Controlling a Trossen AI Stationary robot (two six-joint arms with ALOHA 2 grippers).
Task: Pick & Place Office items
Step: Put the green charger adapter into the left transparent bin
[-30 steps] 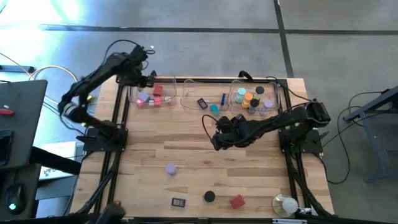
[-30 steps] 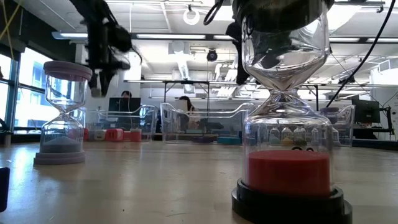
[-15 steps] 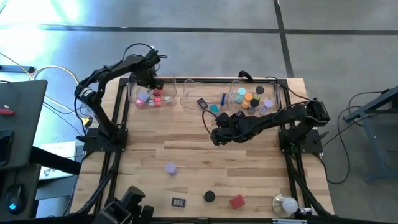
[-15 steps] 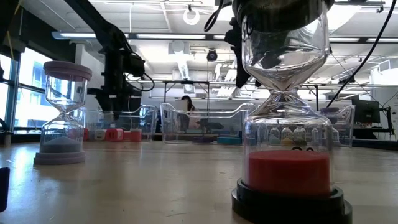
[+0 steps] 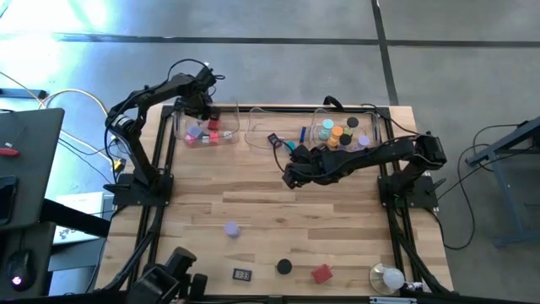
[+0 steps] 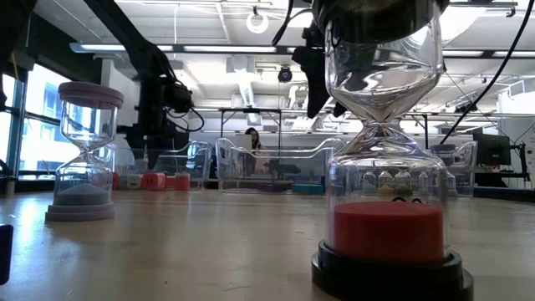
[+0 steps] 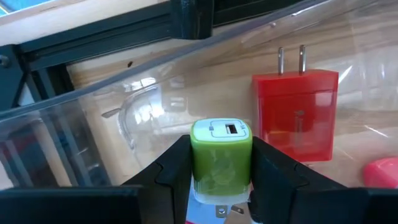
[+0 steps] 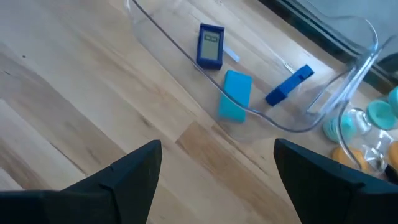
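My left gripper (image 5: 205,114) hangs over the left clear tray (image 5: 180,128), shut on a green plug block (image 7: 221,155). A red plug block (image 7: 295,118) lies flat on that tray's floor beside it, with pink pieces nearby. My right gripper (image 5: 289,177) is open and empty over bare wood just before the middle tray (image 8: 163,38). That tray holds a dark blue digital timer, a teal block (image 8: 236,94) and a blue stick (image 8: 289,84). The right tray (image 5: 375,127) holds orange, teal and black caps. My left gripper pinches the green plug block between its two fingers (image 7: 177,168), one on each of its opposite side faces (image 7: 198,163). The fingers come from above, pointing down into the tray. The block's socket end faces the camera; whether it rests on the tray floor, I cannot tell.
On the near half of the table stand a lilac sand timer (image 5: 231,228) and a black one with red sand (image 5: 284,267), beside a dark digital timer, a red block (image 5: 321,274) and the white bulb (image 5: 388,277). The table's middle (image 5: 253,198) is bare wood.
My left gripper has moved toward the table's right and down, over and into the left tray. My right gripper has moved toward the far edge, closer to the middle tray. The things on the table have stayed where they were.
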